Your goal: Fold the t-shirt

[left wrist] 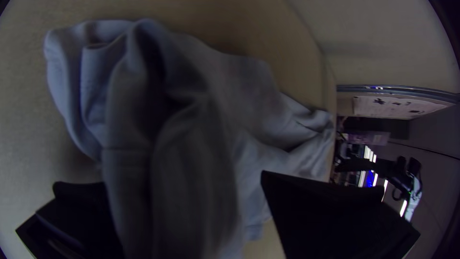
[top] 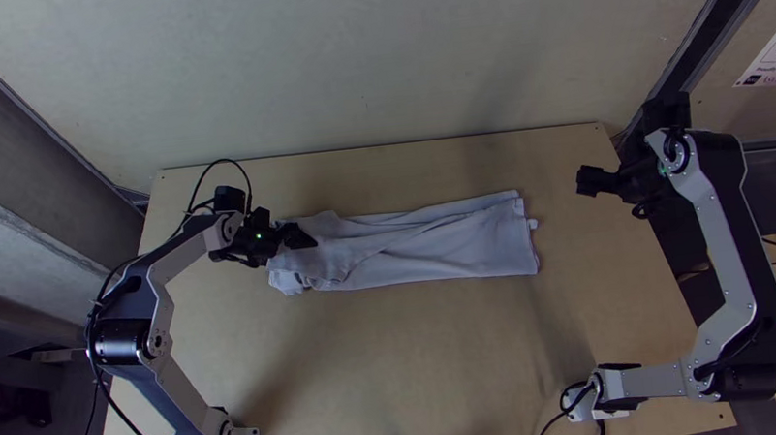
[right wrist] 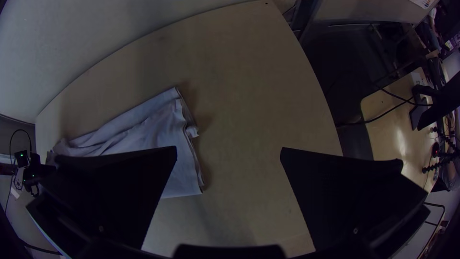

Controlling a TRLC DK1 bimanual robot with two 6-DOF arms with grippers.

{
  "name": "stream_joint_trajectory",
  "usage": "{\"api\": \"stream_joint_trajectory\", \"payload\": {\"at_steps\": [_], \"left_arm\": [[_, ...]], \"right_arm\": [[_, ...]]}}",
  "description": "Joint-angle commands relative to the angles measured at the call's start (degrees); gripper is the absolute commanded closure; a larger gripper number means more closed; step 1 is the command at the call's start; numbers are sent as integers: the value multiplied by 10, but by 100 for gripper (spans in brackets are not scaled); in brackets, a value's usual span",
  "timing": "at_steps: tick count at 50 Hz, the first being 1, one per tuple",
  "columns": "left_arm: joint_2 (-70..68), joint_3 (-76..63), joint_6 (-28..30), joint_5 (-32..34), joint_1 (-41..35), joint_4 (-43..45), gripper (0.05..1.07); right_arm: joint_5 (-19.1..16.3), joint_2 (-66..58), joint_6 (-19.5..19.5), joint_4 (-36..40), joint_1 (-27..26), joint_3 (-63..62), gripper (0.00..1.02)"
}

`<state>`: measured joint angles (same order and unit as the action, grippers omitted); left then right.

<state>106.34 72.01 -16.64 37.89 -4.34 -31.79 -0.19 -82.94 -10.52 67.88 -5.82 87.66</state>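
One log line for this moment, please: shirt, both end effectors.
shirt: long strip, left end rumpled | left end effector: open, astride shirt's left end | right end effector: open, right of shirt

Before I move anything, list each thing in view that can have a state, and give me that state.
T-shirt: folded into a long narrow band, rumpled at the end by the left gripper.
Left gripper: open, its fingers apart with bunched cloth between them.
Right gripper: open, nothing between its fingers, away from the shirt.
Small light on the right arm: lit green.
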Motion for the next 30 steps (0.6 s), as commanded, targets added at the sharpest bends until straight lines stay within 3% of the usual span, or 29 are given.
{"api": "stream_joint_trajectory", "payload": {"at_steps": [1,13,30], "left_arm": [[-7,-47,-32,-41,-13,-4,106],[-70,-57,-8,-106,-1,-35,105],[-98,20,198,-231,146,-159,105]], "right_arm": [[4,20,-12,-10,-6,-22,3],[4,40,-17,-34,-3,-54,3],[4,67,-37,-90,12,-113,3]]}}
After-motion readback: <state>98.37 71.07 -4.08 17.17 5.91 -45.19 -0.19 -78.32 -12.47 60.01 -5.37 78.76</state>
